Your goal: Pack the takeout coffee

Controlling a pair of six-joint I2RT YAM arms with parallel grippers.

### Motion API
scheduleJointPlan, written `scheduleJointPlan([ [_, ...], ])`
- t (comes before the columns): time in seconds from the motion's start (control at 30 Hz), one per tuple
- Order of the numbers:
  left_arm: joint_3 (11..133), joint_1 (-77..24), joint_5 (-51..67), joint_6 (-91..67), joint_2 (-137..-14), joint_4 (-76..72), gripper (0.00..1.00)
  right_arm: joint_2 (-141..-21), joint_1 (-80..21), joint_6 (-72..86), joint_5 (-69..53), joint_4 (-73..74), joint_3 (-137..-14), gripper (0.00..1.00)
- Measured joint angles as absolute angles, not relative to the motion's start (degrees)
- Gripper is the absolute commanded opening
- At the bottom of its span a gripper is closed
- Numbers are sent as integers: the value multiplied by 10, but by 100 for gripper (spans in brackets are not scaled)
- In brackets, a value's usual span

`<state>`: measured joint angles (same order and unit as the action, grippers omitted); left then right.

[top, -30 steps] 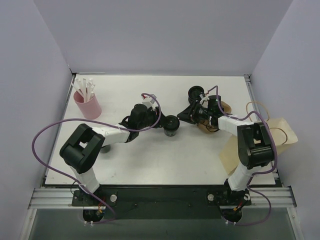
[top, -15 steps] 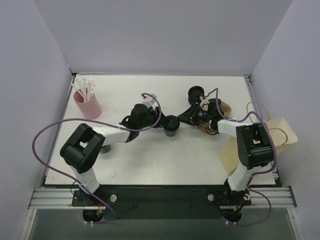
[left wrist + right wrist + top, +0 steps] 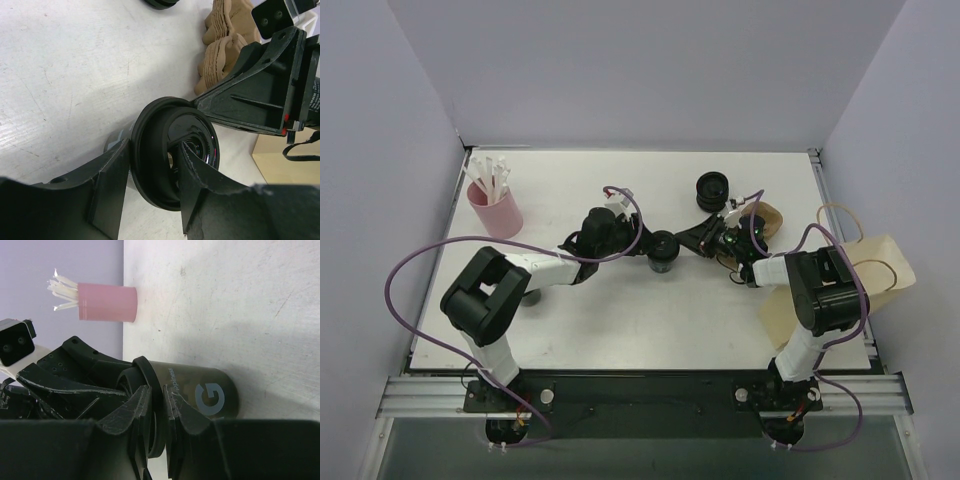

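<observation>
From above, the takeout coffee [image 3: 666, 248] stands upright on the desk [image 3: 620, 320], well to the right of the pink cup [image 3: 496, 210]. My left fingers [image 3: 650, 256] are on the side facing that cup and my right fingers [image 3: 690, 240] on the side away from it. At my left wrist, the left fingers stand half open, clasping the coffee's lid, one finger at its rim and the other over its top. At my right wrist, the right fingers are nearly closed, pinching the lid's rim, with the pink cup beyond.
</observation>
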<state>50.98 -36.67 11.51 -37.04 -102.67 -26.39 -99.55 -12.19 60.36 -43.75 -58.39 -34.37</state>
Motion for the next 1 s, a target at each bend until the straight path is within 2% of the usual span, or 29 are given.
scheduleJointPlan([
  [0.17, 506, -367, 110, -376, -1027, -271, 50, -1014, -124, 616, -432, -642, -330, 13],
  [0.63, 484, -371, 81, -410, -1028, -312, 50, -1006, -136, 556, -400, -622, -333, 13],
  [0.7, 481, -372, 79, -414, -1028, -317, 50, -1003, -136, 555, -399, -622, -333, 14],
  [0.83, 479, -375, 74, -414, -1026, -317, 50, -995, -136, 557, -402, -593, -345, 25],
  [1.0, 480, -376, 73, -415, -1023, -309, 50, -972, -136, 538, -404, -439, -408, 29],
])
